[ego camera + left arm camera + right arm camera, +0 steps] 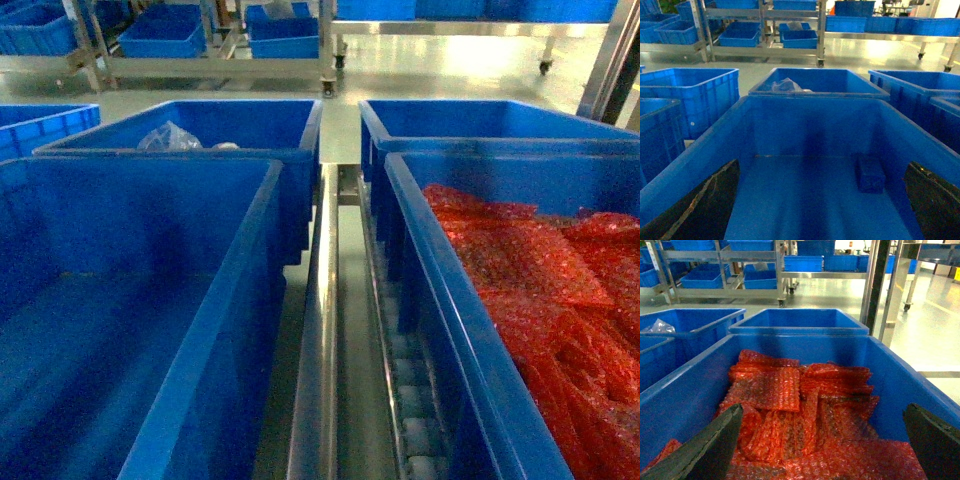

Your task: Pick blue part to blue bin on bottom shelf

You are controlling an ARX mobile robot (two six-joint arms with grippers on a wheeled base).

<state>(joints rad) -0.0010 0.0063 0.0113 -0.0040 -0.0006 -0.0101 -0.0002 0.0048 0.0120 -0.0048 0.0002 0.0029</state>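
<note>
- The small dark-blue rectangular block (870, 175), taken to be the blue part, lies flat on the floor of the large open blue plastic bin (810, 125). It sits right of centre, near the far wall but not touching it.
- The left gripper (822, 165) hangs over this bin with its two dark fingers spread wide. Nothing is between them.
- The right gripper (822, 407) is likewise wide open and holds nothing. It hangs above a neighbouring blue bin (890, 370) filled with red bubble-wrap bags (790, 410).
- If the pick is the step in hand, the left arm is the one placed for it. The block sits off toward the right finger, so the gripper would do well to shift right and forward until the block is centred between the fingers.
- The block is low and its colour almost matches the floor. A straight descent that stops just above the floor should let the fingers close on its side faces.
- The bin walls are tall, so the lift should clear the rim before any sideways travel.
- Smaller blue bins (742, 35) rest on the low shelf of a metal rack (762, 50) well beyond. The pictures do not settle which of them is the target.
</note>
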